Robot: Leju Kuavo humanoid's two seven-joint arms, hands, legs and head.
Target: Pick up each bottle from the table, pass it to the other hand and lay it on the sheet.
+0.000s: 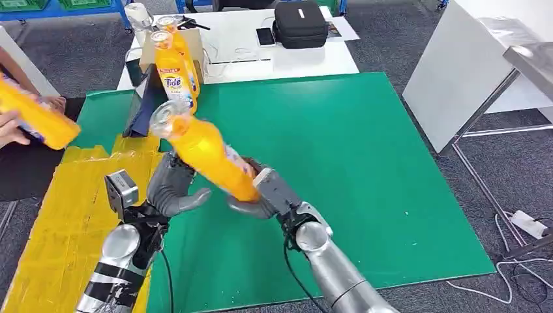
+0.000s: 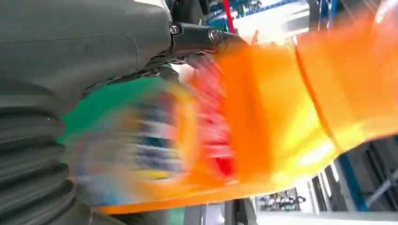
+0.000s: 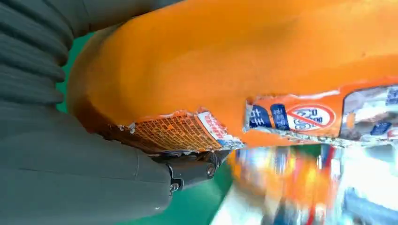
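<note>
1. One orange bottle (image 1: 207, 156), tilted, above the green mat (image 1: 339, 169).
2. Right hand (image 1: 264, 192) grips its base.
3. Left hand (image 1: 171, 189), fingers apart, empty, just beside the bottle.

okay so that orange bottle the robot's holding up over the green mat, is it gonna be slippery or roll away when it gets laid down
The orange bottle looks glossy plastic, so probably somewhat slick; the right hand grips only its base end, tilted, which may let it pivot. Its body looks rounded, so laid flat it could roll. It seems rigid, holding its shape in the grip. The left hand is close beside it.
</note>
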